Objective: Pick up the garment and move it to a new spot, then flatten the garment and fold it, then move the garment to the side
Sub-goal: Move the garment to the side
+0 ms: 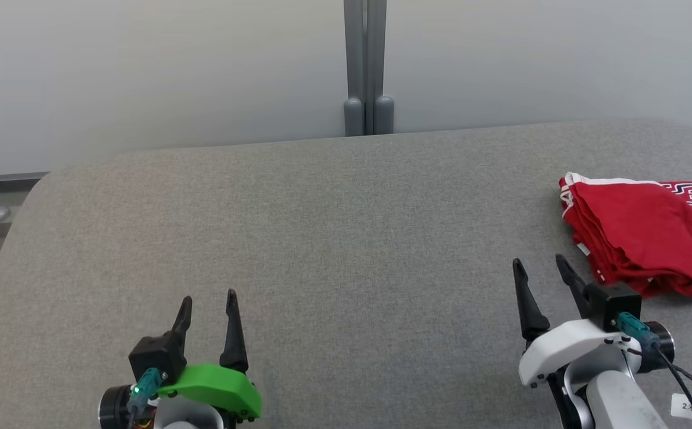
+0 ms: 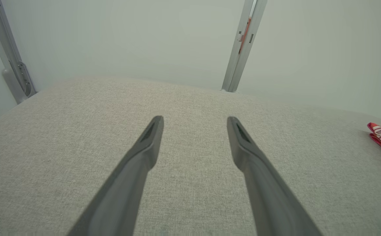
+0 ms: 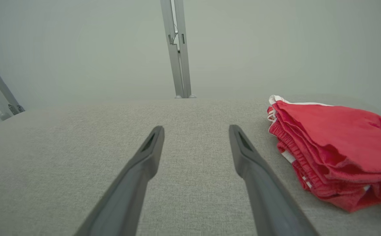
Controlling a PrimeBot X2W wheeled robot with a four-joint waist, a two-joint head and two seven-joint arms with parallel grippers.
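Saw a folded red cloth garment (image 1: 638,232) on the grey fabric worktop (image 1: 322,238), near the right fingers (image 1: 526,304). Found left fingers (image 1: 233,333) and right fingers spread wide, empty.

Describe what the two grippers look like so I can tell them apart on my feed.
The left gripper has a bright green cover; the right gripper has a white one on a pale grey forearm. Each carries two long, tapering dark fingers, a black block and a teal plug. A black cable runs from the right one's plug, near a small white tag.
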